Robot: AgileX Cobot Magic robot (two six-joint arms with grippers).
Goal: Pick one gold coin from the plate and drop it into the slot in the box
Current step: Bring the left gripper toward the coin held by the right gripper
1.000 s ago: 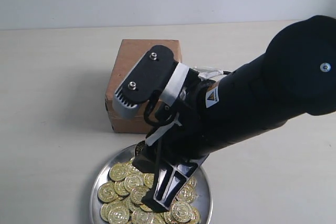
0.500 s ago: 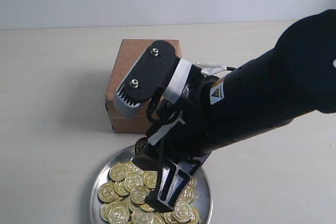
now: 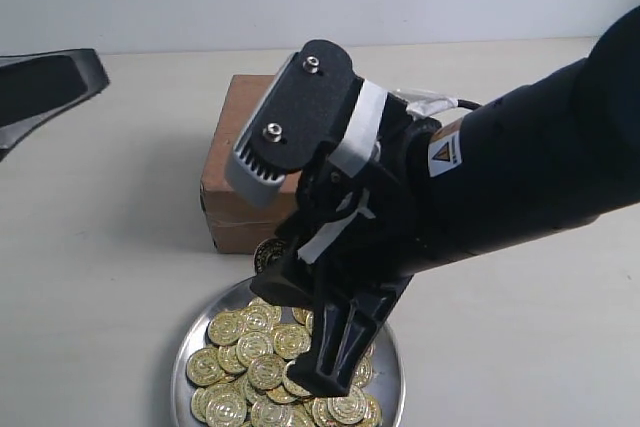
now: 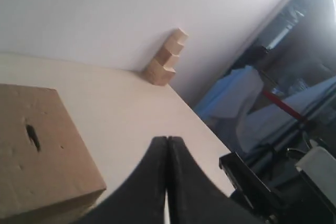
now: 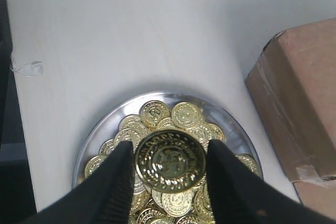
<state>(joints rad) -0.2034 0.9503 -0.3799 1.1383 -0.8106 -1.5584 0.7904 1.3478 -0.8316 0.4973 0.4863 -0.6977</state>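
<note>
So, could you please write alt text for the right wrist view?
The right gripper holds one gold coin by its edges between its jaws, above a silver plate heaped with more gold coins. A brown cardboard box stands beside the plate.

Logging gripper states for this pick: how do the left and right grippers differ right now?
The left gripper is shut on nothing; the right gripper grips a gold coin by its edges. The left one is off to the side of the box; the right one hangs over the plate. Both are black.
</note>
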